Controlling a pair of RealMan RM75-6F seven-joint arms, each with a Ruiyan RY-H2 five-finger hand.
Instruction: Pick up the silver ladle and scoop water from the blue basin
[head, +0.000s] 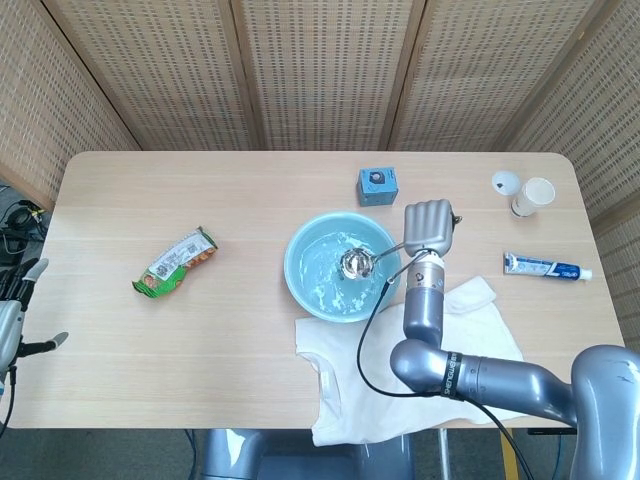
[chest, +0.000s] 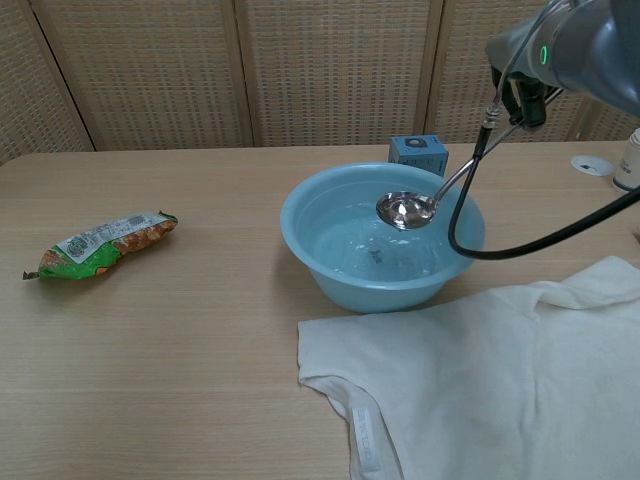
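Ladle (chest: 405, 209) held over the blue basin (chest: 310, 235), bowl lifted clear of the water surface, level with the rim in chest view, handle slanting up and right to the right hand (head: 429, 226). Right hand's fingers wrapped round the handle end; grasp firm, knuckles up in head view. Ladle bowl looks shiny, holds some water. Basin sits mid-table, water inside rippled. Black cable loops down from the wrist, past the basin's right side.

Left hand (head: 12, 325) at far left edge of head view, off the table; fingers look apart, nothing in them.

White cloth (chest: 480, 380) spread on the table in front of the basin, its upper edge just beside the basin's foot. Small blue box (head: 377, 185) behind the basin, near but apart. Snack packet (head: 175, 263) well to the left, lying flat. Toothpaste tube (head: 545, 267) at right, beside the cloth's far corner. Paper cup (head: 535, 194) and a white lid (head: 505, 182) near the right rear corner
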